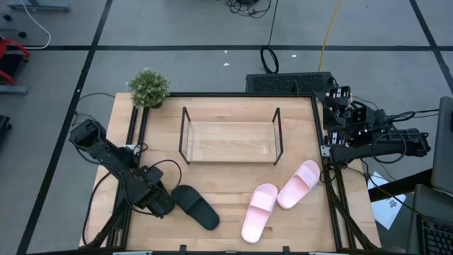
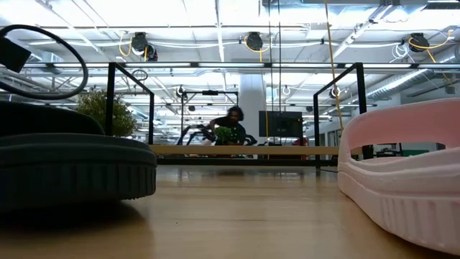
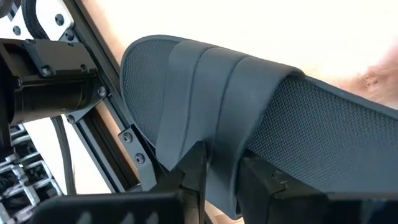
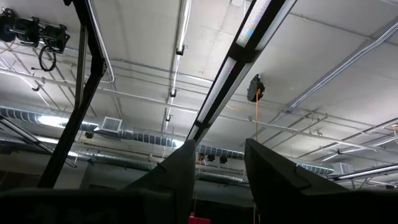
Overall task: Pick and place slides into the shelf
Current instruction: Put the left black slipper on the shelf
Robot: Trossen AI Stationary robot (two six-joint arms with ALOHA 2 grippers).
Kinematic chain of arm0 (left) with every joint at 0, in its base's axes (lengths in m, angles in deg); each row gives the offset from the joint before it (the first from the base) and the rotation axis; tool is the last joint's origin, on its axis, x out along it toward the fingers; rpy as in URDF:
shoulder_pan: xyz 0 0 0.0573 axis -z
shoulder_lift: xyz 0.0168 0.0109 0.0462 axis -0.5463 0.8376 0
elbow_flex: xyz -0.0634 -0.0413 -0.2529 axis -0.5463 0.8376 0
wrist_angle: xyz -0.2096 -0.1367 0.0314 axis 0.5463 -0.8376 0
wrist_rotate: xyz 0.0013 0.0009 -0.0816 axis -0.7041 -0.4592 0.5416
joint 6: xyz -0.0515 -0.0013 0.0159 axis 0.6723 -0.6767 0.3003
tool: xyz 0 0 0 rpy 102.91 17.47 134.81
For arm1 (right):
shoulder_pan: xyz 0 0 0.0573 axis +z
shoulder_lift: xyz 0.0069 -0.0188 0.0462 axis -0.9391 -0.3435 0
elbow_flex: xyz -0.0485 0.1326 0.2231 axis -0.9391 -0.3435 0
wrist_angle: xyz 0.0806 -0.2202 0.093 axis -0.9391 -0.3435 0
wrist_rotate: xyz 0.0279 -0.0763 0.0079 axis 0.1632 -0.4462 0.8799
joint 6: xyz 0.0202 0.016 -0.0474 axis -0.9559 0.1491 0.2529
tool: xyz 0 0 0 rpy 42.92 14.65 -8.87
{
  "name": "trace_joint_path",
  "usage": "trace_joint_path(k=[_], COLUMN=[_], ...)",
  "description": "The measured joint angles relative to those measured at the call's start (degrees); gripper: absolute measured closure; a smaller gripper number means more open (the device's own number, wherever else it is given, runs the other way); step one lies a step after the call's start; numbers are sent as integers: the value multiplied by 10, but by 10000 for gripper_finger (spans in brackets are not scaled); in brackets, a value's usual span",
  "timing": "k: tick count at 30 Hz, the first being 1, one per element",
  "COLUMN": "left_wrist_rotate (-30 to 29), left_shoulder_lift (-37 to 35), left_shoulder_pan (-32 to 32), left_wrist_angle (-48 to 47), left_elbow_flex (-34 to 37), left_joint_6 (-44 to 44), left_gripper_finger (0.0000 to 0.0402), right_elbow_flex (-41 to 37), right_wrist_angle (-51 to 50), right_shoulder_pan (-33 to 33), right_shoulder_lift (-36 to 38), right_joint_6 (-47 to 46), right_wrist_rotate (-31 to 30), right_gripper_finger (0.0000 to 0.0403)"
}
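Note:
One matte black slide [image 1: 197, 207] lies near the table's near-left corner. It fills the left of the low view [image 2: 72, 165]. My left gripper [image 1: 164, 203] is to its left, closing on the second black slide. The second black slide is at my left gripper's fingers. Two light pink slides [image 1: 260, 211] [image 1: 299, 184] lie sole-down at the near right, one close to the low camera [image 2: 410, 180]. The shelf [image 1: 182, 134] stands at the table's middle, toward the far edge. My right arm [image 1: 375, 142] waits beyond the right edge, its gripper [image 4: 217, 168] open and pointing at the ceiling. My left gripper is closing on the second black slide's broad strap at its side [image 3: 217, 149], between the two fingers. The fingers [image 3: 196, 177] come from the table's left, slanting down. In the low view the first black slide sits on the table on its sole.
A small potted plant [image 1: 148, 88] stands at the far-left corner. Bare wood lies between the shelf and the slides. Black frame rails [image 1: 333, 191] run along the table's left and right edges. A person [image 2: 233, 126] sits far behind the table.

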State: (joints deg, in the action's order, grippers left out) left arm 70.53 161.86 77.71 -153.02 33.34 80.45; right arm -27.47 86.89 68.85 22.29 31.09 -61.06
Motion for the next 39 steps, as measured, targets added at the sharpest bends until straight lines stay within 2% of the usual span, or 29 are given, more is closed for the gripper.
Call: trace_joint_path(k=[8, 12, 19, 23, 34, 39], left_wrist_rotate=[10, 16, -7, -43, -68, -139], left_shoulder_lift=[0, 0, 0, -3, -3, -1], left_shoulder_pan=[0, 0, 0, 1, 9, 8], left_wrist_angle=[-2, -23, -153, -146, -151, -152], left_elbow_flex=[0, -14, -112, -166, -266, -334], left_joint_6=[4, -8, -20, -37, -71, -121], left_gripper_finger=[346, 387, 398, 399, 401, 401], right_elbow_flex=[0, 0, 0, 0, 0, 0], right_wrist_angle=[0, 0, -1, -7, -17, -17], right_shoulder_pan=[0, 0, 0, 0, 0, 0], right_shoulder_lift=[0, 0, 0, 0, 0, 0], right_joint_6=[0, 0, 0, 0, 0, 0], right_wrist_rotate=[0, 0, 0, 0, 0, -4], right_gripper_finger=[275, 275, 275, 275, 275, 275])
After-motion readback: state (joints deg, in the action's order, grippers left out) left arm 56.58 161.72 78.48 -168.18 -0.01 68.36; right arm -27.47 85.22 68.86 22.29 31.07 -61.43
